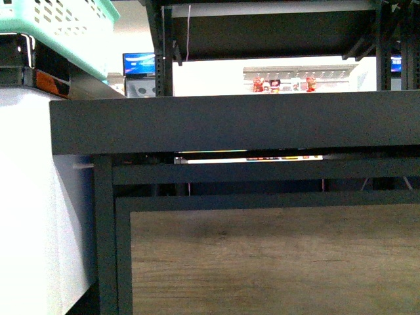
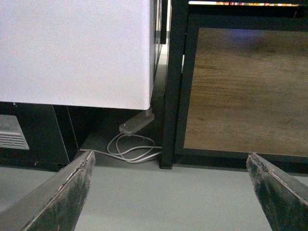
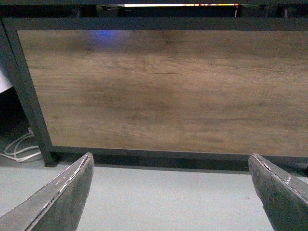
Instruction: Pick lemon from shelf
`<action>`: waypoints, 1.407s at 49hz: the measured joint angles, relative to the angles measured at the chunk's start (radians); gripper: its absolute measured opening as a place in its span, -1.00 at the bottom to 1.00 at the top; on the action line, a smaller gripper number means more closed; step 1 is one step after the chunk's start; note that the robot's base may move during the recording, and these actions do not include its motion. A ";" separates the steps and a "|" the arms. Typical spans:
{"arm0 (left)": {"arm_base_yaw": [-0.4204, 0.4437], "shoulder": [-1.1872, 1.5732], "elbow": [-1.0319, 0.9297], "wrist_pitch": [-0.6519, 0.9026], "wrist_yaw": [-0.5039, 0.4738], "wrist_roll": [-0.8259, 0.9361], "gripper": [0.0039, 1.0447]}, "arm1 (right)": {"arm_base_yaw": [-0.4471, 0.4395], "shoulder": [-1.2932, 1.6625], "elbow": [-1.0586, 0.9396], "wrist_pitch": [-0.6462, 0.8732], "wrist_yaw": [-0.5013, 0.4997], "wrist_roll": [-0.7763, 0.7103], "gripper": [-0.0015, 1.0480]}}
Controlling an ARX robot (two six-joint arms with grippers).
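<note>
bright yellow oval lemon: unseen in every view | big black metal-framed shelf [image 1: 275, 39]: upper frame | left hand [image 2: 169, 163], right hand [image 3: 171, 163]: fingers apart, empty | next: lift, find fruit before reaching

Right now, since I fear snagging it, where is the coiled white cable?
In the left wrist view, the coiled white cable lies on the grey floor beside the black metal post, below the white cabinet.

You've got: one black shelf [image 1: 275, 36], one wood-panelled unit [image 1: 275, 262], one mint basket [image 1: 59, 20] upper left, one coiled white cable [image 2: 132, 150].
</note>
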 joint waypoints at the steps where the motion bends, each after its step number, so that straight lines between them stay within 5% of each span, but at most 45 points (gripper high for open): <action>1: 0.000 0.000 0.000 0.000 0.000 0.000 0.86 | 0.000 0.000 0.000 0.000 0.000 0.000 0.85; 69: 0.000 0.000 0.000 0.000 0.000 0.000 0.86 | 0.000 -0.001 0.000 -0.001 -0.001 0.000 0.85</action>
